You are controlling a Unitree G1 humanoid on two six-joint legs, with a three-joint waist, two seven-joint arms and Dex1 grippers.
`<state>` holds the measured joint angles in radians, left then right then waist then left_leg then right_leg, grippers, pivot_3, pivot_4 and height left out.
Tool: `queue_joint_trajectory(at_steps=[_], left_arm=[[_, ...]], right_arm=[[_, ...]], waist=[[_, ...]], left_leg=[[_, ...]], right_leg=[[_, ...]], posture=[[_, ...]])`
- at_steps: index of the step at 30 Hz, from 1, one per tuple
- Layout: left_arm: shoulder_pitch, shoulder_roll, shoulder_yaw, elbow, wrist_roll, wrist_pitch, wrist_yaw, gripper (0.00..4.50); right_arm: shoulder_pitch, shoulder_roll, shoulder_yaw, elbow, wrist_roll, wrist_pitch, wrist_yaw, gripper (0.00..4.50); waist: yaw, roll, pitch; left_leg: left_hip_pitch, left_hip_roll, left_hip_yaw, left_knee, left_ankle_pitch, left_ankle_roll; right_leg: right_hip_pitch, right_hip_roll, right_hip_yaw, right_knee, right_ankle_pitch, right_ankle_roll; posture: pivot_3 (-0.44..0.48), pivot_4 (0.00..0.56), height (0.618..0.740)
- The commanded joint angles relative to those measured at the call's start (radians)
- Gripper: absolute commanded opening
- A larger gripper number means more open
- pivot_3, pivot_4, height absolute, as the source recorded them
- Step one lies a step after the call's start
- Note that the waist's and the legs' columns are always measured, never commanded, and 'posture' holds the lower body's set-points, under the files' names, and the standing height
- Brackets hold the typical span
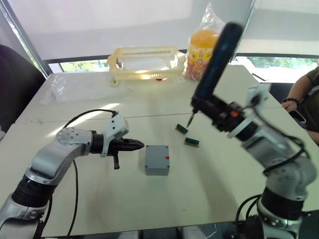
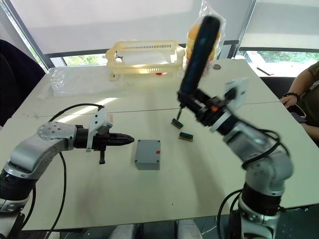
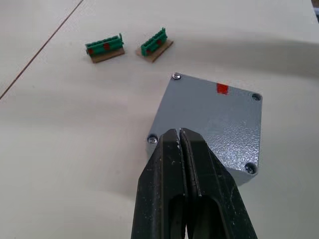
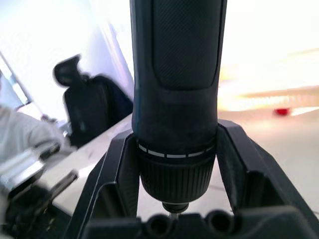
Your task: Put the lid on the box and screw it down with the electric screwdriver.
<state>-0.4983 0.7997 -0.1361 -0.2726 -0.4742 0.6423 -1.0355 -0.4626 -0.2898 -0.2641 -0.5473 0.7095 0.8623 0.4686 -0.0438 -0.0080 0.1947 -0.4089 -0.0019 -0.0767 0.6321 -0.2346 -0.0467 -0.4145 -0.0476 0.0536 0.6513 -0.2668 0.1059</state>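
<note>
Lid [image 3: 212,127] sitting on box [image 1: 157,160]; left gripper [image 1: 137,146] pinched closed beside it, holding nothing; right gripper [image 1: 212,110] clamping electric screwdriver [image 1: 215,64] above table [image 1: 89,189]

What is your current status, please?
Left gripper shut, empty, beside box. Right gripper holds electric screwdriver above table. Lid on box. Nothing blocking.

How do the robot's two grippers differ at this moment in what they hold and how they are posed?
The left gripper is empty with its fingers pressed together, while the right gripper is clamped on the electric screwdriver. The left gripper lies low and level over the table, pointing at the box; the right gripper is raised, tilting the screwdriver's bit down above the green blocks. Both have black fingers.
</note>
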Motion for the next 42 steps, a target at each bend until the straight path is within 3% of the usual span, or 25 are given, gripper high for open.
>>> queue_joint_trajectory(at_steps=[1, 13, 26, 42], left_arm=[[0.005, -0.016, -0.001, -0.069, 0.001, -0.005, 0.011, 0.00], [0.017, -0.092, -0.081, -0.080, 0.081, -0.020, 0.062, 0.00], [0.060, -0.100, -0.120, -0.036, 0.139, -0.064, 0.043, 0.00], [0.071, -0.101, -0.120, -0.032, 0.150, -0.071, 0.040, 0.00]], right_arm=[[0.018, 0.068, 0.088, 0.016, -0.031, -0.184, 0.050, 1.77], [0.133, 0.070, 0.254, 0.091, -0.146, -0.388, 0.120, 1.77], [0.162, 0.058, 0.264, 0.159, -0.227, -0.492, 0.112, 1.77], [0.147, 0.065, 0.257, 0.134, -0.193, -0.480, 0.098, 1.77]], waist=[[0.000, 0.000, 0.000], [0.000, 0.000, 0.000], [0.002, 0.000, 0.000], [0.002, 0.000, 0.000]], left_leg=[[0.000, 0.000, 0.000, 0.000, 0.000, 0.000], [0.001, 0.000, -0.001, 0.000, 0.000, 0.000], [0.002, 0.000, -0.001, 0.000, 0.000, 0.000], [0.002, 0.000, -0.001, 0.000, 0.000, 0.000]], right_leg=[[0.000, 0.000, 0.000, 0.000, 0.000, 0.000], [0.000, 0.001, 0.000, 0.002, 0.000, 0.000], [0.001, 0.001, 0.000, 0.002, 0.000, 0.000], [0.001, 0.001, 0.000, 0.002, 0.000, 0.000]], posture=[[0.000, 0.150, 0.740], [0.000, 0.150, 0.740], [0.000, 0.150, 0.740], [0.000, 0.150, 0.740]])
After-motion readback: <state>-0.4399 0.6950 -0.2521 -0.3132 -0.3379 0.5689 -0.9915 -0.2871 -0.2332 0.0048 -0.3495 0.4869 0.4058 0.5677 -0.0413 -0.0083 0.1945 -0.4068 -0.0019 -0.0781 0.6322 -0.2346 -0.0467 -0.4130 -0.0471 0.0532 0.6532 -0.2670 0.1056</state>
